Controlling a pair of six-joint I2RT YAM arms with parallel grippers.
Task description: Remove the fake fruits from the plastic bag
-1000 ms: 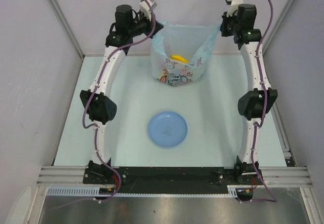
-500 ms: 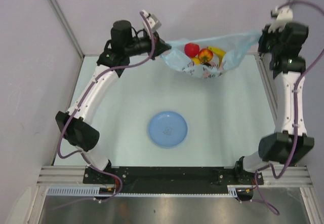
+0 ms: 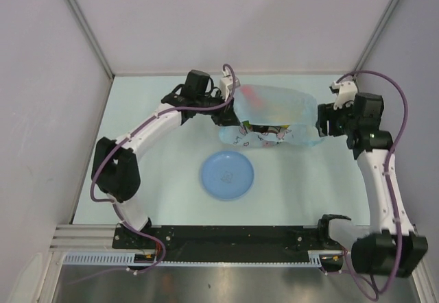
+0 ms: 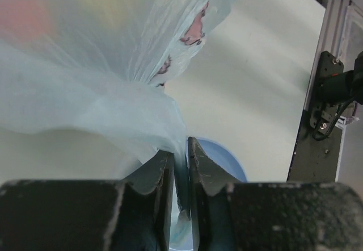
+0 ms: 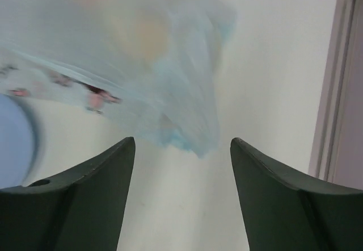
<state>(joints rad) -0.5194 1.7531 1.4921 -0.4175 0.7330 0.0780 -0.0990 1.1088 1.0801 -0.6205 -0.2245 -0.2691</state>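
Right now the plastic bag [image 3: 274, 114] lies slumped on the surface [image 3: 158, 186] just on the far side of the blue plate [image 3: 227, 175]. The fake fruits [image 4: 25, 12] show as blurred red and yellow patches through its film and partly in plain view in its open gap on the plate side, so none is out yet. The left tool [image 4: 181, 149] is clamped on a gathered fold at the bag's left end, with film pinched between its nearly closed sides. The right tool [image 5: 181, 143] stands wide apart, the bag's right corner just ahead of it and not held. The step in hand looks like working the fruits toward the mouth, which seems to face the plate. The left pinch would best hold firm while the right tool takes a low corner and lifts gently. The thin film may slip or tear, and round fruits may roll off past the plate.
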